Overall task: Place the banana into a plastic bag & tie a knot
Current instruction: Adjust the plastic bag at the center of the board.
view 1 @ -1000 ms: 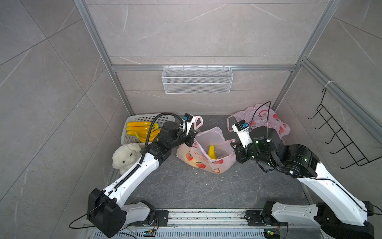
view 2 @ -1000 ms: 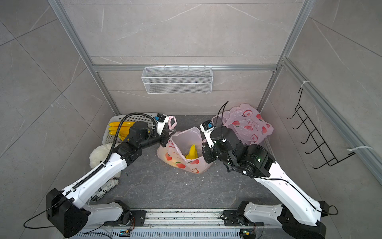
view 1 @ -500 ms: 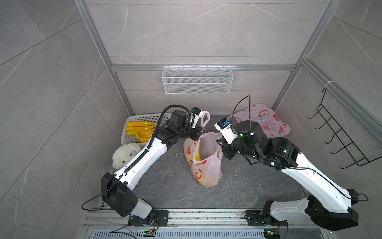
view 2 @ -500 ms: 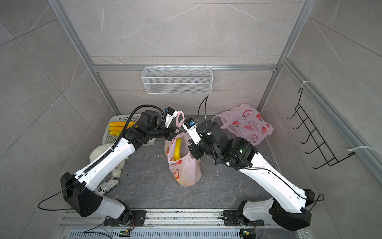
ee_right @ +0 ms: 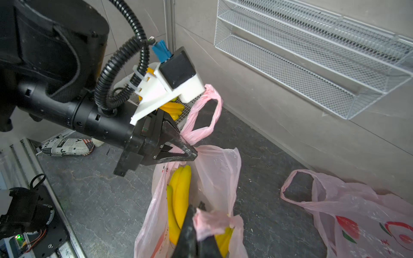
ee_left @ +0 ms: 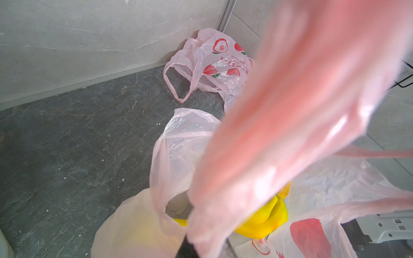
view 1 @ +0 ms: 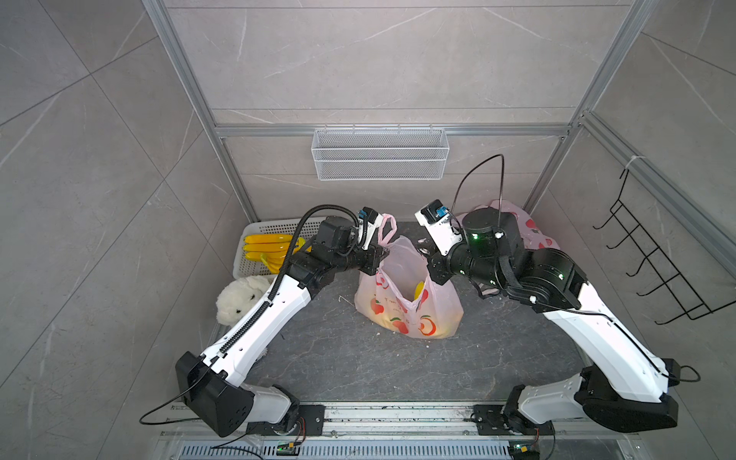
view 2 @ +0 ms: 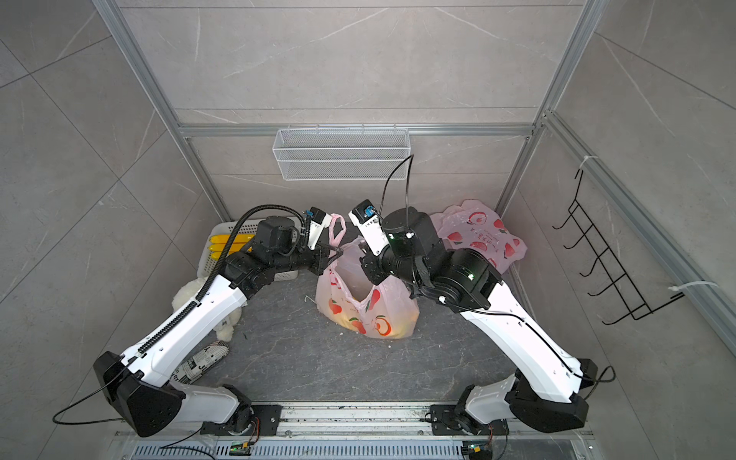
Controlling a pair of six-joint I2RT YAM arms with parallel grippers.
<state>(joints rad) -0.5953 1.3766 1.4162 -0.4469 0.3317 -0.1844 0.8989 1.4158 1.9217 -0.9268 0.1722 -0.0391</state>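
At the far left a white basket [view 1: 253, 265] of spare bananas sits against the back wall. A white plush toy [view 1: 239, 296] lies just in front of it, and a newsprint-patterned roll [view 2: 203, 364] lies beside the left arm.

The left claw [view 1: 384, 253] is pinched tight on one handle of the bag [view 1: 410, 314]. In the right wrist view this claw [ee_right: 193, 154] meets on twisted pink plastic, and the handle's loop stands up above it.

The bag, pale pink with a fruit print, sits in the middle of the dark bench [view 1: 358, 358]. Its bottom looks to rest on the surface and its mouth is drawn open between the two arms. The banana [view 1: 419, 288] is inside the bag, with a bit of yellow showing through the opening in a top view. The right wrist view shows the banana [ee_right: 182, 192] standing upright against the bag's wall.

The right claw [view 1: 430, 259] is closed on the other handle, with a bunch of pink plastic gripped between its tips.

Further right a second printed bag [view 1: 529, 235] lies crumpled in the back corner. A black hook rack [view 1: 657, 259] hangs on the right wall.
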